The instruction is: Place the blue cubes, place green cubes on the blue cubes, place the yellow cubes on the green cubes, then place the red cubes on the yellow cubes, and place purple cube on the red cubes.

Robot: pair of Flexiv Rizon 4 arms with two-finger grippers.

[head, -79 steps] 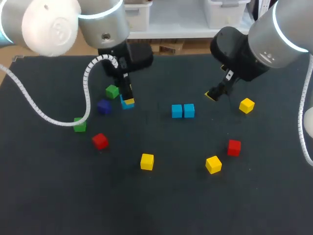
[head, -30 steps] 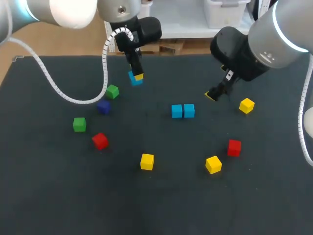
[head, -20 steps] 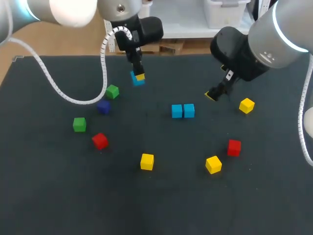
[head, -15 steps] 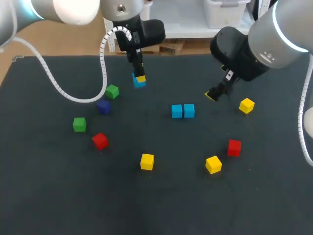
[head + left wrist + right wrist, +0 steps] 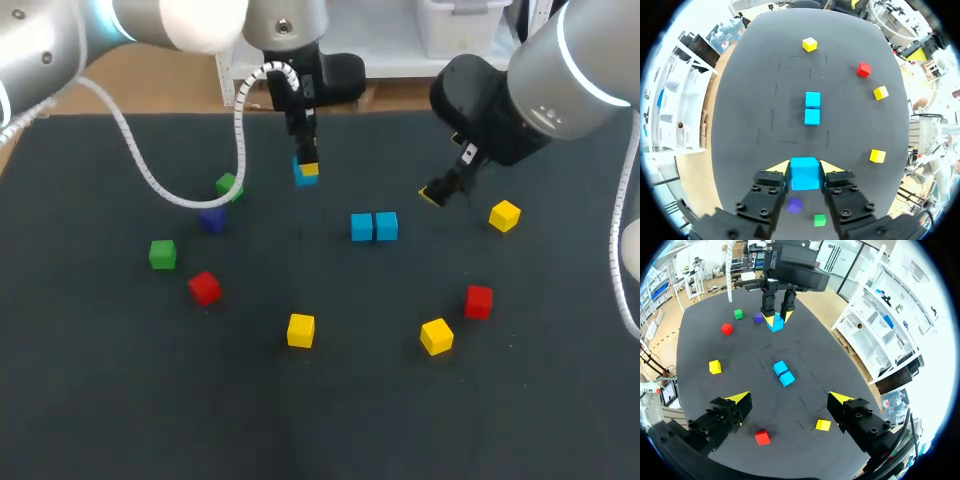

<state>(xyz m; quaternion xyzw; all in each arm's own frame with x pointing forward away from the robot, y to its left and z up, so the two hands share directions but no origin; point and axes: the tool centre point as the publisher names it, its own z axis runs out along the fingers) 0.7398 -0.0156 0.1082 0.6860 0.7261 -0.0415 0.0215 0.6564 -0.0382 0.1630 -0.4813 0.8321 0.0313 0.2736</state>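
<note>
Contact both sides: left gripper (image 5: 805,167) clamped blue cube (image 5: 804,173) between tips; right gripper (image 5: 790,399) stood open, empty. Left wrist view showed both tips, head view one.

Lighting was even and diffuse, from overhead. The matte black table (image 5: 90,400) read dark and flat. The yellow cube (image 5: 301,330) threw only a faint, soft shadow. The left arm (image 5: 200,15) had its white shell blown out by glare. In both wrist views the table's edges bowed markedly, and the room beyond was overbright.

Three blue cubes (image 5: 362,227) (image 5: 386,226) (image 5: 805,173), two green (image 5: 162,254) (image 5: 229,187), three yellow (image 5: 301,330) (image 5: 436,336) (image 5: 504,215), two red (image 5: 204,288) (image 5: 478,300), one purple cube (image 5: 211,220)
</note>
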